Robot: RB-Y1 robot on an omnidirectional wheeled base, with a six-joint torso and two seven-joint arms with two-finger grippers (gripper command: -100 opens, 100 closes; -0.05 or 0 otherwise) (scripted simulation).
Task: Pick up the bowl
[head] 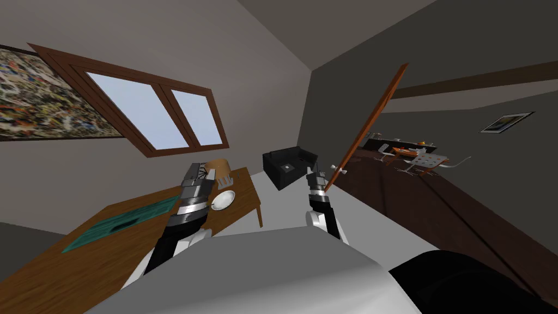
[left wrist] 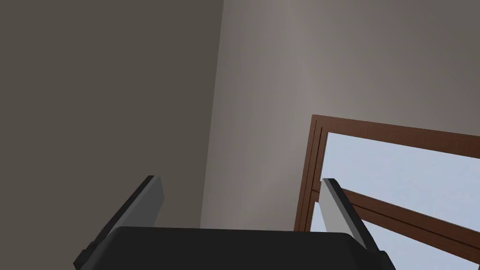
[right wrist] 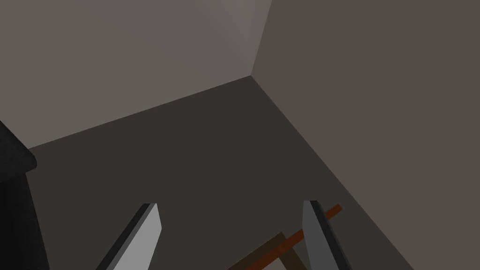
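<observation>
A blind descent could go wrong, I judge. The left arm reaches over the far end of the wooden bench (head: 82, 261), where a tan round thing (head: 219, 165) stands close by the white bowl (head: 223, 200). Either could get knocked. The left pincer (left wrist: 239, 180) hovers above the bench, aimed up at the wall, its 2 fingers wide. The right pincer (right wrist: 229, 204), off the bench's side, is wide too.
</observation>
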